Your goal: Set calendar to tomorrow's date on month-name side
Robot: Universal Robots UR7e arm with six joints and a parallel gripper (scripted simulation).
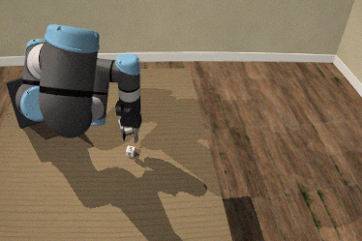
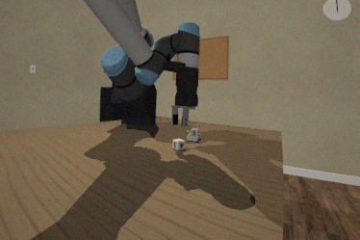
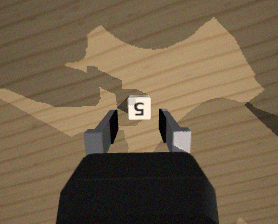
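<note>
Wooden table (image 1: 58, 202), open claw (image 3: 138, 131) above cube (image 3: 139, 107)

The arm's gripper (image 2: 180, 120) hangs above the wooden table (image 2: 58, 182), fingers pointing down and spread apart with nothing between them. Below and in front of it, 1 white cube (image 2: 178, 145) sits on the table top, apart from the fingers. Just behind and to its right rests a second small white object (image 2: 193, 134), too small to make out. An orange board (image 2: 214, 58) and a round clock (image 2: 337, 8) hang on the wall.
</note>
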